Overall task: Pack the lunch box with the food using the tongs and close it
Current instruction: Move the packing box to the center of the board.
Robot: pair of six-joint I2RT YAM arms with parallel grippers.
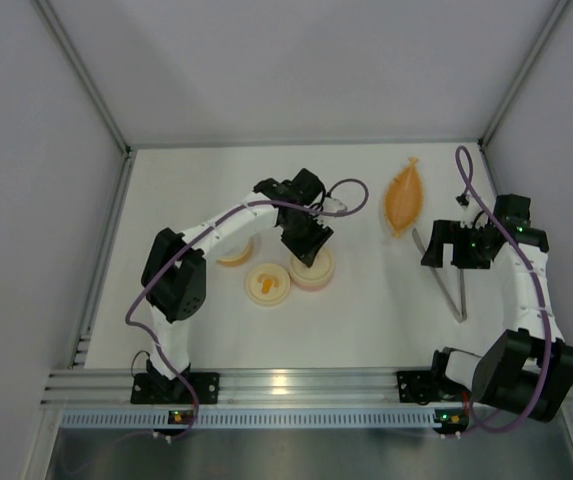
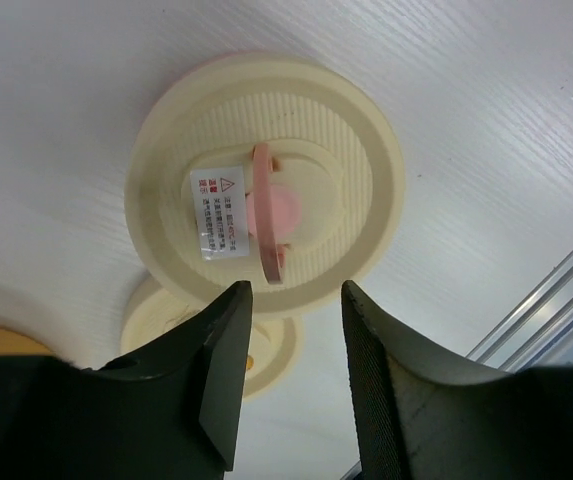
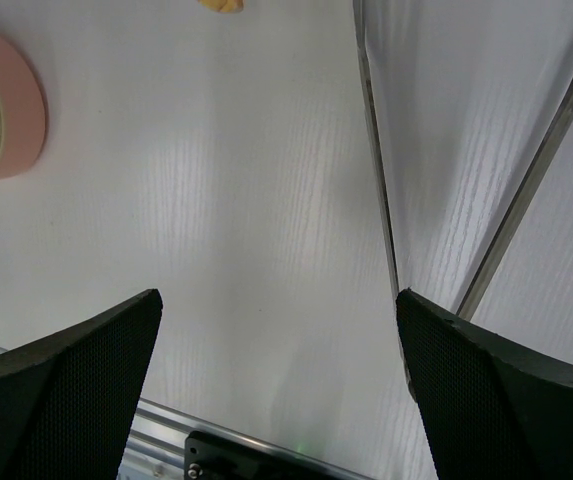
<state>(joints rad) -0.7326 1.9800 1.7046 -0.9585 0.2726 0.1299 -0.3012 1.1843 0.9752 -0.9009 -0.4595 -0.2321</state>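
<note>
The lunch box (image 1: 313, 268) is a round pink base with a cream lid (image 2: 266, 130) on it, and the lid has a pink handle (image 2: 266, 215). My left gripper (image 1: 306, 245) hovers right over it. In the left wrist view that gripper (image 2: 294, 300) is open just below the handle, with nothing between its fingers. The silver tongs (image 1: 446, 280) lie in a V on the table at the right. My right gripper (image 1: 453, 248) is above them, wide open (image 3: 278, 295) and empty, with a tong arm (image 3: 376, 170) beside its right finger. I cannot make out the food clearly.
An open cream round tier (image 1: 268, 283) with an orange bit inside sits left of the lunch box. Another round piece (image 1: 234, 258) lies half under the left arm. The orange leaf-shaped dish (image 1: 404, 198) is at the back right. The metal rail (image 1: 286, 385) runs along the near edge.
</note>
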